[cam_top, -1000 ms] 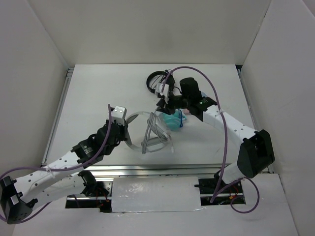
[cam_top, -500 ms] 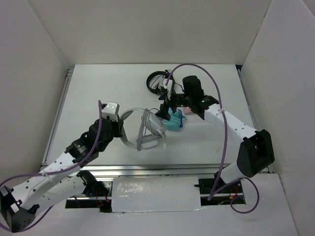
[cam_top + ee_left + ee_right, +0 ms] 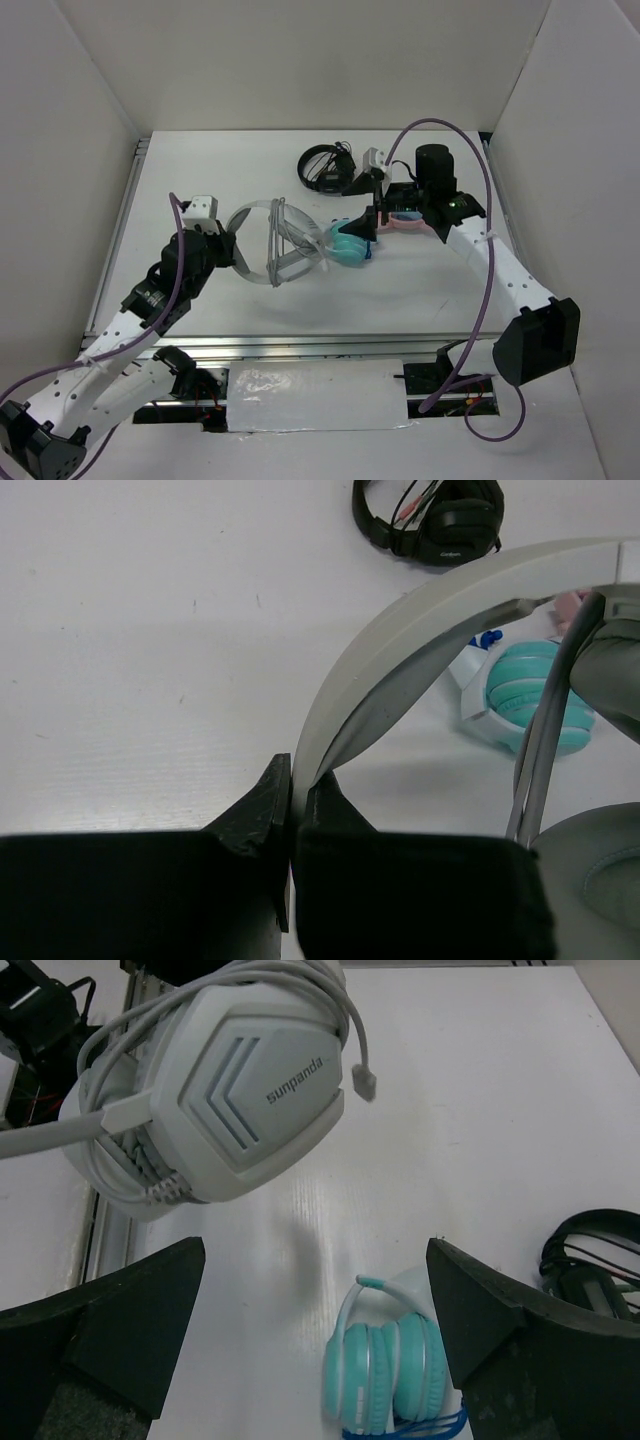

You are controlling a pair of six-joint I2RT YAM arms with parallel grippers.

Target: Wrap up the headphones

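The white and light-grey headphones (image 3: 283, 240) hang above the table's middle, held up by the wide headband (image 3: 400, 630). My left gripper (image 3: 236, 253) is shut on that headband, both black fingers pinching its edge (image 3: 295, 815). In the right wrist view the ear cup (image 3: 240, 1080) fills the upper left, with the thin grey cable (image 3: 130, 1175) coiled between the cups and its plug (image 3: 367, 1082) dangling free. My right gripper (image 3: 373, 214) stands open to the right of the headphones, apart from them, with nothing between its fingers (image 3: 315, 1260).
Teal headphones (image 3: 350, 245) lie on the table just right of the held pair, below my right gripper (image 3: 390, 1375). Small black headphones (image 3: 325, 165) sit at the back. Pink-and-blue headphones (image 3: 405, 220) lie under the right arm. White walls enclose the table on three sides.
My right gripper has opened and drawn back to the right, away from the headphones. My left arm has carried the headphones leftward by the headband.
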